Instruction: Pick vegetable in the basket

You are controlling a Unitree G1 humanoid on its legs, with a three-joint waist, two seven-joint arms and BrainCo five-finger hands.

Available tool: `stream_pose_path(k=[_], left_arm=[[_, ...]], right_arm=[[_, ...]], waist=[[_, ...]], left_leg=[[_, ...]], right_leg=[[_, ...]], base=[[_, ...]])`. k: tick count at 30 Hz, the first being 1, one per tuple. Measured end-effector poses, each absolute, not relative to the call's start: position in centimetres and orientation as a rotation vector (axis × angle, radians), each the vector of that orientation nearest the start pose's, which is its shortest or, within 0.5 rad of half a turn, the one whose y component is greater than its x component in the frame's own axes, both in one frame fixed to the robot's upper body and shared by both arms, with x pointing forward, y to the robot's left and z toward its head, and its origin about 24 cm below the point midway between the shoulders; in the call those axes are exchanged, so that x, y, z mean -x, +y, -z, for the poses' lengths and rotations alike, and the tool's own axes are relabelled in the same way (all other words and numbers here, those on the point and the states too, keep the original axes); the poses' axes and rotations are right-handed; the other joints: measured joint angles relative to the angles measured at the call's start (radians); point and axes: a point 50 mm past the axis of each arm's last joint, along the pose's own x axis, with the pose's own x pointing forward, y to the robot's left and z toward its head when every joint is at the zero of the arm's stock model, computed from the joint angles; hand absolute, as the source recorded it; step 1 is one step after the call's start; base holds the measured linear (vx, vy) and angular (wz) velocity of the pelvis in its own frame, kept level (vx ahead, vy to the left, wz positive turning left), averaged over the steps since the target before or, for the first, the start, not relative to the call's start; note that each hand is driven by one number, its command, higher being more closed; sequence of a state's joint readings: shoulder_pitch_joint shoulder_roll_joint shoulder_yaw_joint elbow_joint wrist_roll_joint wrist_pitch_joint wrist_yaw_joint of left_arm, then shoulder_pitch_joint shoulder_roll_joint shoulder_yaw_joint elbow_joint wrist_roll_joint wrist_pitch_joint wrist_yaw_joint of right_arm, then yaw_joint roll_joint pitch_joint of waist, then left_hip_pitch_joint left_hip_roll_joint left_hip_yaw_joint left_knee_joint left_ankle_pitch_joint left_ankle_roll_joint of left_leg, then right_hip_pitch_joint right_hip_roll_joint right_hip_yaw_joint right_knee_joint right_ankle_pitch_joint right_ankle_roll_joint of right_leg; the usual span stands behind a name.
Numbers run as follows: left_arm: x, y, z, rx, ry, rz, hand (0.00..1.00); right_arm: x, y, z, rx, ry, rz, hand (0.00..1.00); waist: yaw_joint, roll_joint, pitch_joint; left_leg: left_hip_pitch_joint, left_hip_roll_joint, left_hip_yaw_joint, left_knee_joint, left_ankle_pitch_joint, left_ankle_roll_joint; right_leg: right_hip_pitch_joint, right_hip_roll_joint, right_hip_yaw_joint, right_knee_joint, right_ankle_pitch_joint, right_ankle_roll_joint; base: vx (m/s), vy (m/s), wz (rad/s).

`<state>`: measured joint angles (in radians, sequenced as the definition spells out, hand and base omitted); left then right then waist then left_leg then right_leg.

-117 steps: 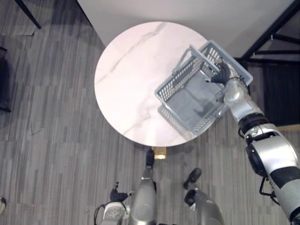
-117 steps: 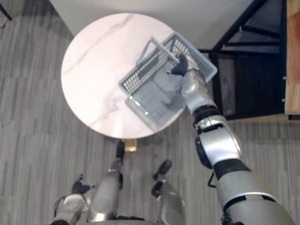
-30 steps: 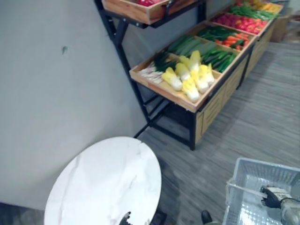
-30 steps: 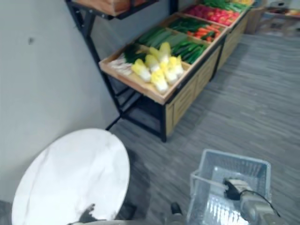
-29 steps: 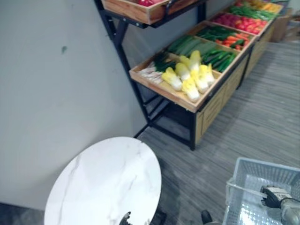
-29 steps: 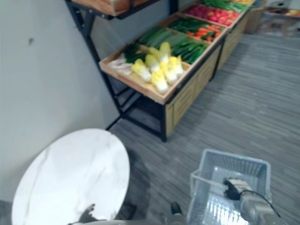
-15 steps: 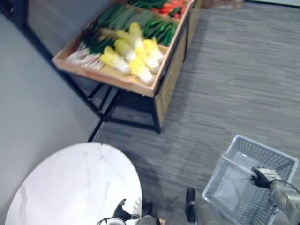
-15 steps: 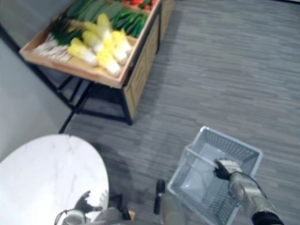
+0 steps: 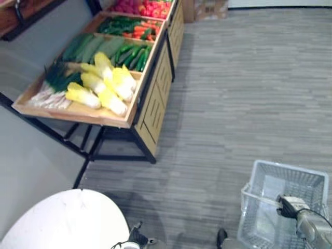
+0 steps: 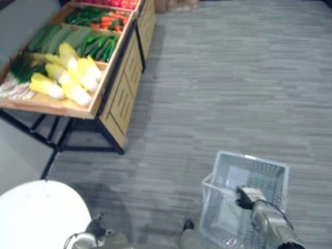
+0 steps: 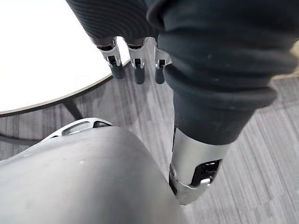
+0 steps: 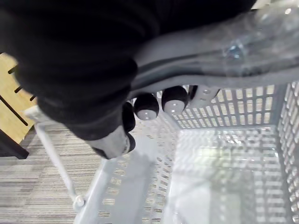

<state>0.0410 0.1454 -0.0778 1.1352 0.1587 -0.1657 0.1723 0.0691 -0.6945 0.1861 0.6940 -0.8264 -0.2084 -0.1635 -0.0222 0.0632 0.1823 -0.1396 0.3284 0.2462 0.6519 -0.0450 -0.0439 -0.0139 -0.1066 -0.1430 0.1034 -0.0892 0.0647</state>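
Down at the lower right, the right hand [image 9: 287,205] is curling its fingers [image 12: 174,100] round the grey handle [image 12: 212,63] of the basket [image 10: 251,156], gripping it closed. The basket is hanging over the floor [image 9: 244,88], and its near end is being cut off by the lower border of both eye views. In the right wrist view its perforated walls and bottom are showing past the dark fingertips.

The vegetables are lying on the wooden stand [image 9: 136,104] at the upper left, well apart from both hands. Yellow-white cabbages [image 9: 104,85] are sitting in the nearest tray, with leafy green stalks [image 9: 54,83] beside them. Cucumbers [image 9: 132,54] and carrots [image 9: 142,28] are lying farther along. Red produce [image 9: 142,6] is running out of the top border, too small to tell its kind.

The left hand [image 11: 135,60] is hanging with its fingers loose and nearly straight, holding nothing, just off the rim of the white round table [image 11: 46,56]. That table is being cropped by the lower left corner of the eye views.

Between the stand's front edge and the basket, a broad stretch of grey plank floor is lying open. The stand's dark legs [image 9: 91,150] are standing near the table.
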Motion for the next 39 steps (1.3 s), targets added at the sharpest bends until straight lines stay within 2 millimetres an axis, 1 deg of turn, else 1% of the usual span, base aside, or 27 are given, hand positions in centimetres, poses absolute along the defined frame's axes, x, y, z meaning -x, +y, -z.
stream_pose_path(k=[3,4,6,7,8,12,14,15,18,19,20,21,22,23,24,25,26,27,29,31,32,33,35,36,37,38,39], left_arm=[[-11.1,20.2,15.4,-0.375,0.966,-0.064,0.00],[-11.2,20.2,15.4,-0.375,0.963,-0.064,0.00],[-11.1,20.2,15.4,-0.376,0.963,-0.063,0.00],[-11.1,20.1,15.4,-0.375,0.965,-0.060,0.00],[-10.8,19.9,15.5,-0.365,0.971,-0.062,0.00],[-10.4,20.8,15.4,-0.355,0.977,-0.106,0.00],[-9.3,20.7,15.8,-0.336,1.013,-0.127,0.00],[-8.0,20.8,16.0,-0.331,1.046,-0.138,0.00],[-6.7,20.7,16.4,-0.333,1.102,-0.140,0.00],[-6.1,21.0,16.5,-0.346,1.124,-0.135,0.00],[-5.7,21.7,16.4,-0.376,1.131,-0.130,0.00],[-5.6,22.1,16.3,-0.395,1.135,-0.125,0.00],[-5.9,23.1,16.1,-0.449,1.136,-0.104,0.00],[-6.2,23.4,16.0,-0.467,1.130,-0.098,0.00],[-6.8,23.7,15.8,-0.479,1.111,-0.100,0.00],[-7.7,23.9,15.6,-0.484,1.087,-0.103,0.00],[-8.3,23.7,15.5,-0.481,1.068,-0.101,0.00],[-9.5,23.0,15.3,-0.472,1.025,-0.089,0.00],[-10.9,22.2,15.0,-0.450,0.981,-0.083,0.00],[-11.4,21.9,14.8,-0.438,0.956,-0.088,0.00],[-11.6,21.9,14.8,-0.433,0.948,-0.091,0.00],[-11.7,21.8,14.8,-0.424,0.948,-0.098,0.00],[-11.3,22.7,14.7,-0.423,0.958,-0.135,0.00],[-10.8,23.5,14.7,-0.443,0.974,-0.150,0.00],[-10.5,23.0,15.0,-0.430,0.995,-0.146,0.00],[-10.1,21.9,15.4,-0.400,1.017,-0.130,0.00],[-9.8,21.6,15.6,-0.376,1.029,-0.141,0.00]], right_arm=[[-18.0,-32.2,4.9,1.488,0.524,-0.293,1.00],[-18.1,-32.3,4.8,1.490,0.525,-0.287,1.00],[-18.5,-32.3,4.7,1.493,0.517,-0.278,1.00],[-18.6,-32.3,4.6,1.495,0.515,-0.277,1.00],[-18.5,-32.2,4.8,1.490,0.516,-0.278,1.00],[-19.9,-31.5,4.1,1.497,0.440,-0.277,1.00],[-21.1,-31.0,3.5,1.503,0.396,-0.271,1.00],[-21.7,-30.5,3.3,1.507,0.370,-0.284,1.00],[-22.1,-29.8,3.2,1.497,0.343,-0.289,1.00],[-21.8,-29.1,3.8,1.471,0.342,-0.300,1.00],[-21.9,-28.4,4.2,1.439,0.335,-0.265,1.00],[-22.2,-28.2,4.0,1.431,0.327,-0.244,1.00],[-21.5,-28.0,4.7,1.421,0.352,-0.273,1.00],[-20.8,-27.9,5.3,1.410,0.374,-0.284,1.00],[-19.6,-27.4,6.4,1.382,0.410,-0.310,1.00],[-18.9,-27.1,7.1,1.367,0.439,-0.333,1.00],[-18.6,-27.3,7.3,1.367,0.454,-0.339,1.00],[-18.3,-27.7,7.6,1.385,0.483,-0.343,1.00],[-17.5,-28.4,8.0,1.392,0.536,-0.331,1.00],[-16.8,-28.9,8.1,1.386,0.566,-0.315,1.00],[-16.5,-29.4,8.1,1.380,0.586,-0.295,1.00],[-16.3,-29.7,8.2,1.378,0.602,-0.287,1.00],[-15.3,-30.1,8.9,1.355,0.665,-0.276,1.00],[-14.0,-30.5,9.4,1.339,0.711,-0.272,1.00],[-13.6,-31.0,9.5,1.334,0.740,-0.255,1.00],[-13.4,-31.9,9.4,1.326,0.784,-0.207,1.00],[-13.2,-32.2,9.4,1.308,0.804,-0.167,1.00]], waist=[[0.021,-0.001,0.000],[0.029,-0.001,0.000],[0.037,0.004,0.001],[0.041,0.010,0.001],[0.059,0.022,0.002],[0.081,-0.002,0.012],[0.097,-0.005,0.014],[0.112,-0.019,0.019],[0.115,-0.023,0.017],[0.111,-0.038,0.014],[0.108,-0.070,0.014],[0.102,-0.077,0.009],[0.079,-0.119,0.009],[0.077,-0.115,0.005],[0.076,-0.127,-0.001],[0.073,-0.131,-0.003],[0.063,-0.128,-0.002],[0.044,-0.114,0.007],[0.029,-0.090,0.015],[0.016,-0.083,0.013],[0.015,-0.082,0.009],[0.016,-0.081,0.008],[0.029,-0.111,-0.002],[0.027,-0.135,-0.006],[0.027,-0.115,-0.002],[0.038,-0.075,-0.003],[0.047,-0.071,-0.004]], left_leg=[[-0.086,-0.128,-0.101,-0.017,-0.100,-0.015],[-0.104,-0.161,-0.092,-0.062,-0.110,-0.014],[-0.132,-0.224,-0.095,-0.305,-0.084,-0.018],[-0.130,-0.230,-0.100,-0.383,-0.059,-0.022],[-0.119,-0.237,-0.113,-0.442,0.020,-0.014],[-0.175,-0.290,-0.109,-0.348,-0.058,0.024],[-0.180,-0.302,-0.088,-0.292,-0.101,0.042],[-0.159,-0.313,-0.062,-0.282,-0.129,0.053],[-0.089,-0.338,-0.047,-0.353,-0.139,0.058],[-0.041,-0.350,-0.038,-0.408,-0.136,0.076],[0.007,-0.367,-0.029,-0.440,-0.142,0.087],[0.028,-0.373,-0.031,-0.442,-0.149,0.097],[0.079,-0.382,-0.073,-0.434,-0.166,0.125],[0.103,-0.379,-0.095,-0.434,-0.167,0.127],[0.138,-0.367,-0.127,-0.432,-0.179,0.134],[0.166,-0.361,-0.175,-0.435,-0.184,0.138],[0.181,-0.355,-0.201,-0.442,-0.184,0.138],[0.213,-0.333,-0.248,-0.455,-0.184,0.138],[0.253,-0.307,-0.298,-0.461,-0.183,0.137],[0.276,-0.299,-0.344,-0.457,-0.186,0.133],[0.282,-0.283,-0.367,-0.447,-0.204,0.100],[0.282,-0.269,-0.383,-0.438,-0.223,0.070],[0.282,-0.248,-0.438,-0.418,-0.272,0.007],[0.283,-0.238,-0.484,-0.400,-0.317,-0.036],[0.285,-0.213,-0.509,-0.394,-0.337,-0.053],[0.273,-0.171,-0.526,-0.382,-0.326,-0.051],[0.266,-0.162,-0.553,-0.378,-0.270,-0.058]], right_leg=[[0.005,-0.024,0.012,-0.001,-0.006,-0.007],[0.009,-0.031,0.015,-0.002,-0.012,-0.011],[0.022,-0.039,0.012,-0.006,-0.035,0.016],[0.024,-0.034,0.011,-0.005,-0.043,0.026],[0.037,-0.027,0.015,-0.014,-0.045,0.036],[0.062,-0.055,0.008,-0.026,-0.060,0.037],[0.093,-0.075,0.021,-0.061,-0.056,0.062],[0.104,-0.095,0.042,-0.053,-0.054,0.064],[0.029,-0.120,0.084,0.133,-0.054,0.066],[-0.055,-0.133,0.114,0.327,-0.051,0.083],[-0.165,-0.149,0.157,0.574,-0.001,0.155],[-0.204,-0.149,0.182,0.676,0.046,0.173],[-0.241,-0.141,0.204,0.811,0.209,0.186],[-0.240,-0.136,0.198,0.847,0.269,0.187],[-0.260,-0.123,0.184,0.935,0.260,0.172],[-0.295,-0.113,0.150,1.012,0.194,0.114],[-0.312,-0.109,0.126,1.027,0.157,0.085],[-0.325,-0.091,0.080,1.010,0.095,0.053],[-0.338,-0.064,0.061,0.886,0.033,0.010],[-0.334,-0.070,0.080,0.663,0.025,0.006],[-0.329,-0.069,0.105,0.503,0.026,0.007],[-0.327,-0.069,0.130,0.383,0.036,0.012],[-0.302,-0.082,0.215,0.116,0.064,0.045],[-0.261,-0.101,0.231,0.027,0.134,0.115],[-0.255,-0.079,0.210,0.044,0.171,0.143],[-0.261,-0.040,0.181,0.087,0.126,0.113],[-0.283,-0.035,0.160,0.171,0.088,0.091]], base=[[0.04,0.046,-0.05],[0.04,0.126,-0.03],[0.06,0.213,0.02],[0.11,0.290,-0.10],[0.16,0.265,0.07],[0.20,0.164,0.14],[0.22,0.211,-0.19],[0.26,0.203,-0.27],[0.21,0.141,-0.21],[0.20,0.099,-0.25],[0.32,0.116,-0.17],[0.36,0.059,0.34],[0.34,0.014,0.64],[0.39,-0.022,0.92],[0.50,-0.087,0.84],[0.49,-0.108,0.84],[0.39,-0.119,0.98],[0.27,-0.106,0.85],[0.36,-0.158,0.99],[0.36,-0.199,0.95],[0.31,-0.227,0.77],[0.39,-0.336,0.77],[0.46,-0.506,0.97],[0.49,-0.670,1.19],[0.39,-0.566,0.95],[0.33,-0.495,0.55],[0.31,-0.442,0.70]])
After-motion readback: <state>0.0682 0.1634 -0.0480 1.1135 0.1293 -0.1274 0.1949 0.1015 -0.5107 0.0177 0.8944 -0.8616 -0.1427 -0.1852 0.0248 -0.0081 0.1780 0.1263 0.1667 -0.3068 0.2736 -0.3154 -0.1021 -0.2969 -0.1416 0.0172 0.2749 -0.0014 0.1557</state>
